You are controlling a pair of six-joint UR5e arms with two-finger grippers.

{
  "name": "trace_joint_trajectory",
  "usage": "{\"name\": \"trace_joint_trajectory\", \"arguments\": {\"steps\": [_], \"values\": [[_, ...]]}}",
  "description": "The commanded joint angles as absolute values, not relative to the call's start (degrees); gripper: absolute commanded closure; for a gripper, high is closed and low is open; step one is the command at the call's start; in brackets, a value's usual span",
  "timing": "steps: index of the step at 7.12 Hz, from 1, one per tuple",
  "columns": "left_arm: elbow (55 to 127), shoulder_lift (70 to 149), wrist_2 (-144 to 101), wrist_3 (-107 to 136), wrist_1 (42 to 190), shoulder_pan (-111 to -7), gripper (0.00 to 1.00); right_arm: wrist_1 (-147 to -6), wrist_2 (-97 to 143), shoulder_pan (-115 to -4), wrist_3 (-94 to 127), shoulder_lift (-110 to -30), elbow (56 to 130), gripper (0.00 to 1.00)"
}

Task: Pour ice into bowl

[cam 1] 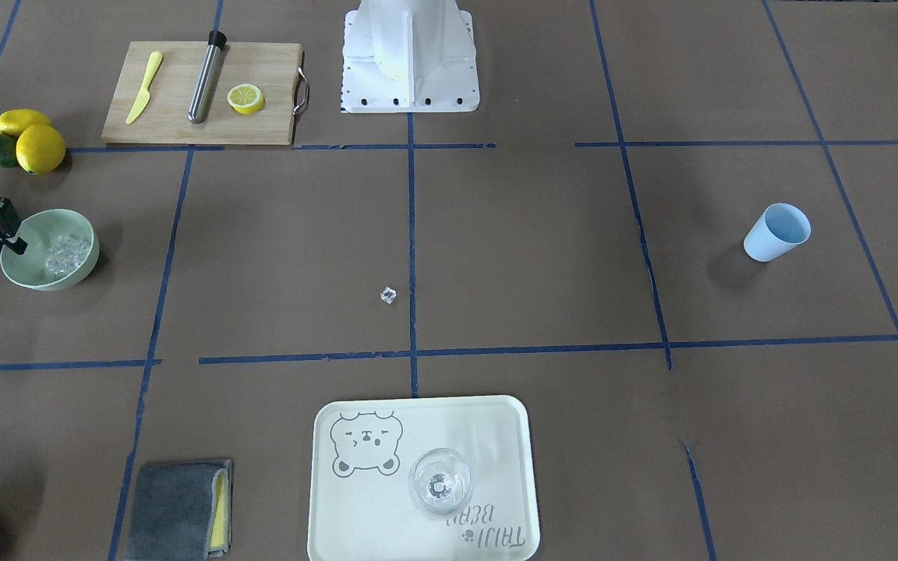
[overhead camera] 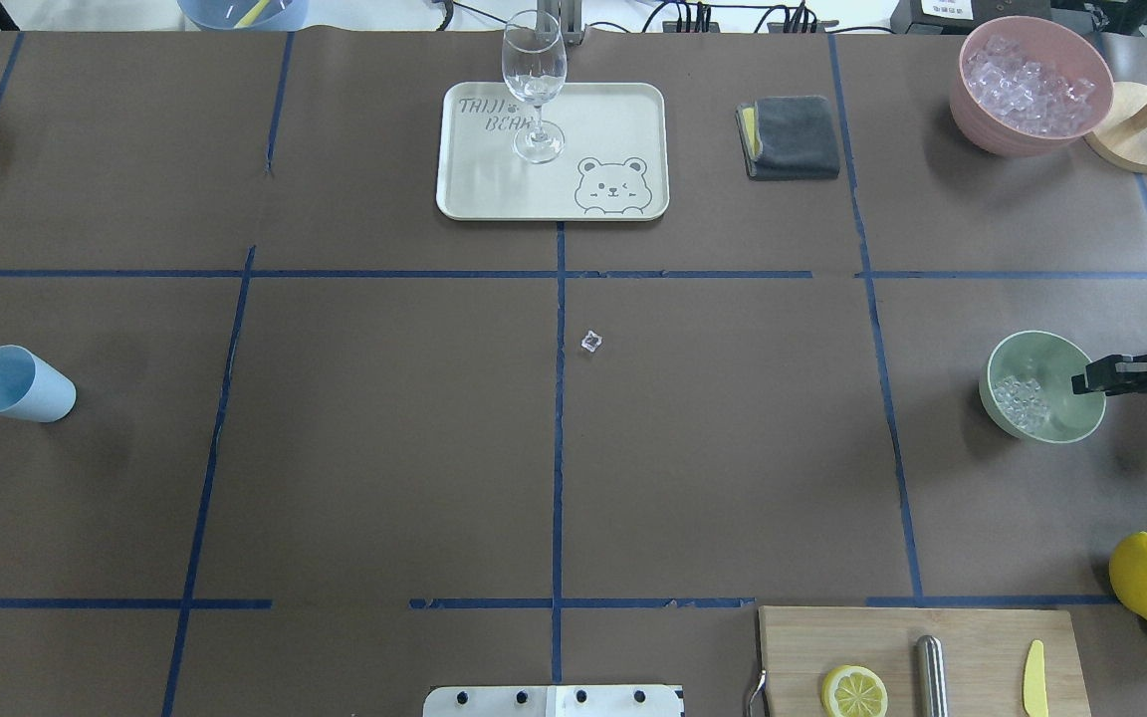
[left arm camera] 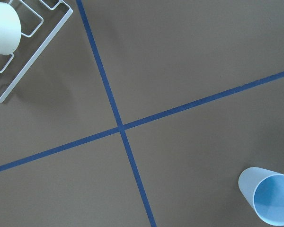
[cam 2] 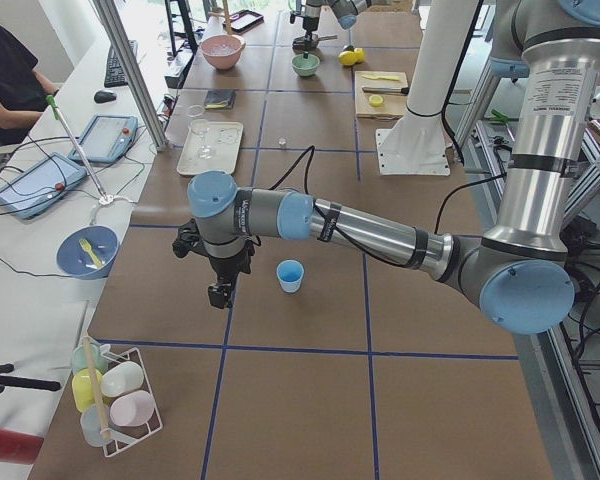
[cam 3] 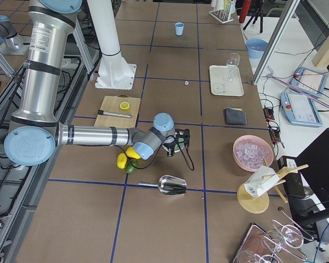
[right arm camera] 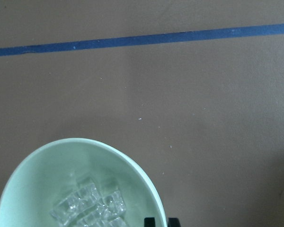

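Observation:
The pale mint-green bowl (cam 1: 75, 277) stands at the table's right end in the overhead view (overhead camera: 1033, 337). Several small clear ice cubes (cam 1: 67, 253) lie inside it, also seen overhead (overhead camera: 1022, 398) and in the right wrist view (right arm camera: 92, 208). One loose ice cube (overhead camera: 590, 342) lies mid-table. My right gripper (overhead camera: 1089, 379) is at the bowl's outer rim (right arm camera: 61, 165), its fingertips (right arm camera: 149, 221) close together on the rim. My left gripper (cam 2: 218, 292) hangs above the table beside the light blue cup (overhead camera: 18, 383); it is open.
A pink container (overhead camera: 1030, 85) full of ice, a grey cloth (overhead camera: 791, 136) and a tray (overhead camera: 623, 110) with a clear glass (overhead camera: 534, 85) stand at the far side. A cutting board (overhead camera: 972, 637) and lemons (overhead camera: 1146, 576) are near the robot. A metal scoop (cam 3: 172, 185) lies beyond.

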State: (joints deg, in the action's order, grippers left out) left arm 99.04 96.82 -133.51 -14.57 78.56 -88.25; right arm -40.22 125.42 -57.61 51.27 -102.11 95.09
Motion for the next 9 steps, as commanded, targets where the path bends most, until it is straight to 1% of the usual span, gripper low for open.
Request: {"name": "trace_joint_trajectory", "arguments": {"steps": [1,2,4,5,7,8,9], "values": [[99.0,96.9,-133.4,-14.5,78.6,-88.3,0.00,-41.8,127.8,-59.8,45.7,-102.8,95.4,0.00],[99.0,96.9,-133.4,-14.5,78.6,-88.2,0.00,-46.6,128.1,-62.6,38.5,-103.3,96.5,0.00],[99.0,97.2,-133.4,-14.5,78.6,-88.4,0.00,-62.0,133.8,-75.0,18.4,-103.3,99.4,0.00],[99.0,97.2,-133.4,-14.5,78.6,-88.4,0.00,-67.3,137.2,-81.8,7.8,-103.8,98.9,0.00],[99.0,97.2,-133.4,-14.6,78.6,-88.9,0.00,-80.0,139.0,-90.6,-7.0,-103.5,99.6,0.00],[99.0,97.2,-133.2,-14.6,78.6,-89.1,0.00,-87.0,139.9,-93.2,-11.5,-102.1,99.7,0.00],[98.7,97.0,-132.9,-14.6,78.6,-89.2,0.00,-91.9,139.9,-95.9,-12.1,-98.4,99.6,0.00]]}}
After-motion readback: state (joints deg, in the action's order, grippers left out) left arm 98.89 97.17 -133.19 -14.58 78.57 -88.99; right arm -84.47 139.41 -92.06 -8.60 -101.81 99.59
